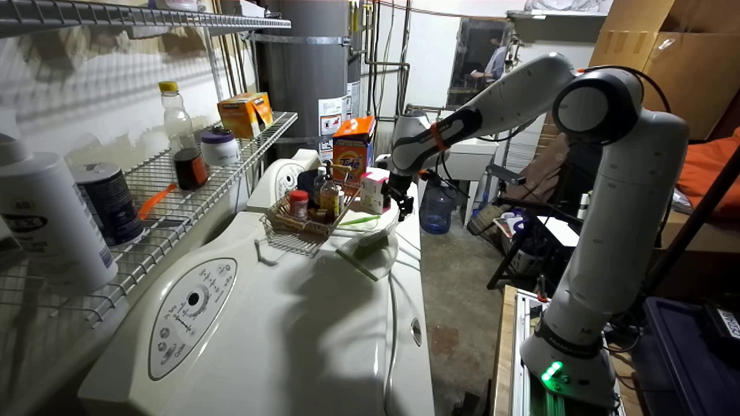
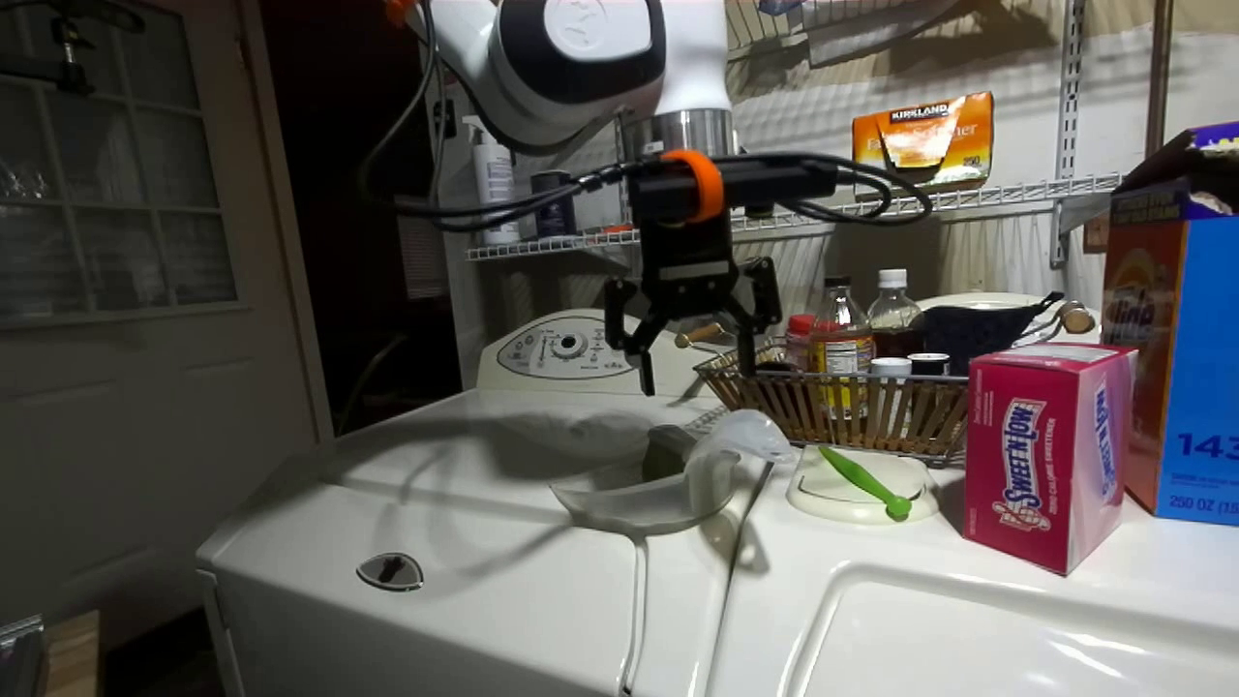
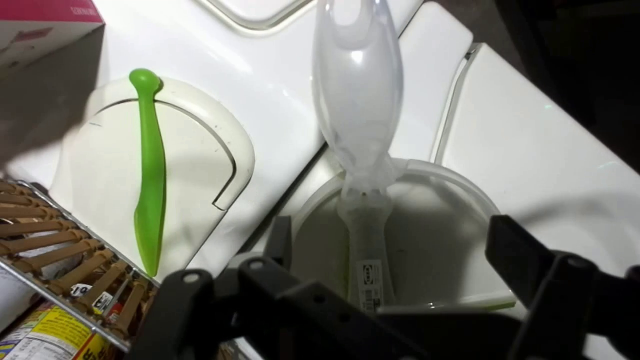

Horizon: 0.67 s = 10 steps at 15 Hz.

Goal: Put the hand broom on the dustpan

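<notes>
Gripper (image 2: 697,379) released: fingers spread wide, tips down, hanging above the dustpan (image 2: 619,505); visible gap below tips in an exterior view. Hand broom (image 2: 668,453) sits in dustpan, dk green bristle block seen in both exterior views; wrist view looks down on its pale back w/ printed sticker (image 3: 370,280), which falls btwn the fingers there. Dustpan = translucent, thin green front lip, resting on white appliance (image 2: 523,581). Translucent handle (image 3: 357,85) sticks out twd adj. appliance (image 2: 910,552); can't tell whether broom's, pan's or both nested. Nearby: green plastic stick (image 3: 152,170) lying across off-white rounded piece (image 3: 192,170), beside slatted wire basket (image 2: 929,416) w/ bottles (image 2: 842,348). Sweet'N Low box (image 2: 1021,465) near stick's knob end, Tide box (image 1: 351,159) just beside that box.
</notes>
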Available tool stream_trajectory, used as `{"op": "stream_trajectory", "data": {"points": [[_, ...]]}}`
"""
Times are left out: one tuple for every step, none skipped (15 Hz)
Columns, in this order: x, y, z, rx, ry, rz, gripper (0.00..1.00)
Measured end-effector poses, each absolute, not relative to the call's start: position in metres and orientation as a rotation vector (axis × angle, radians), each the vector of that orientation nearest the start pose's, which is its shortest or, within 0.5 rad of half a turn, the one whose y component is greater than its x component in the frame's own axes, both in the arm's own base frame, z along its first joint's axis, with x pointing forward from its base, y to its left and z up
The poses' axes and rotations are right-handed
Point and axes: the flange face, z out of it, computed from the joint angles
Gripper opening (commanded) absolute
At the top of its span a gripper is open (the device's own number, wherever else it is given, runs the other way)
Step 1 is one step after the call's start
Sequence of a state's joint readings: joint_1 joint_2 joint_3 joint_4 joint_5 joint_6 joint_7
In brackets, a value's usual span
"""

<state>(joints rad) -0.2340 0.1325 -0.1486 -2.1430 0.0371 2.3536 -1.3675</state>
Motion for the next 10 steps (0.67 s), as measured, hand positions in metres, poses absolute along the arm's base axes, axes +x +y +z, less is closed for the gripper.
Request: {"op": "stream_trajectory", "data": {"points": [[0.524, -0.206, 0.359, -2.853, -1.452, -0.074, 1.0], [0.523, -0.203, 0.367, -2.87, -1.426, -0.059, 1.0], [0.521, -0.199, 0.374, -2.886, -1.398, -0.046, 1.0], [0.52, -0.196, 0.38, -2.9, -1.369, -0.041, 1.0], [0.52, -0.194, 0.386, -2.918, -1.34, -0.049, 1.0], [0.52, -0.192, 0.39, -2.931, -1.322, -0.059, 1.0], [0.52, -0.191, 0.392, -2.937, -1.312, -0.064, 1.0], [0.52, -0.191, 0.392, -2.94, -1.307, -0.065, 1.0], [0.52, -0.191, 0.392, -2.941, -1.305, -0.064, 1.0], [0.52, -0.191, 0.392, -2.941, -1.304, -0.064, 1.0]]}}
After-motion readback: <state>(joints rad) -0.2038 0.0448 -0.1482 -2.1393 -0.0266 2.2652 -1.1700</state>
